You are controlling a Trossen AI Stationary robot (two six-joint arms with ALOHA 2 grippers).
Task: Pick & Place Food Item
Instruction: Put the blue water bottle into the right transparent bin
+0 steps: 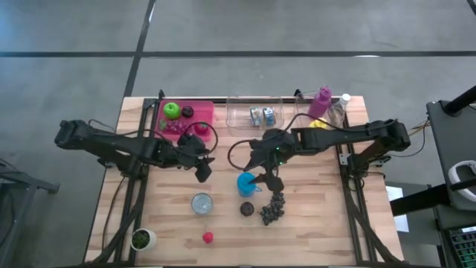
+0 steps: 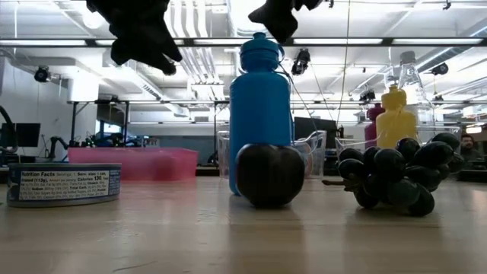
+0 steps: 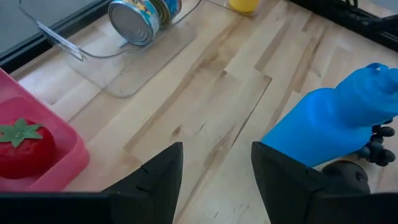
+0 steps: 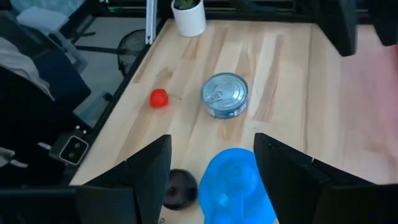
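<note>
A blue bottle (image 1: 248,183) stands upright at the table's middle. A dark plum (image 1: 247,208) and a bunch of dark grapes (image 1: 273,211) lie just near of it, a tin can (image 1: 201,202) to its left, and a small red fruit (image 1: 208,237) by the near edge. My right gripper (image 4: 212,140) hangs open above the bottle's top (image 4: 236,183), one finger on either side and clear of it. My left gripper (image 1: 202,170) is open in the air left of the bottle, with nothing between its fingers (image 3: 158,171).
A pink bin (image 1: 204,112) at the far left holds a green apple (image 1: 172,110) and a strawberry (image 3: 22,140). A clear tray (image 1: 238,115) with cans stands at the far middle, with bottles (image 1: 322,102) at the far right. A small potted plant (image 1: 141,239) sits at the near left corner.
</note>
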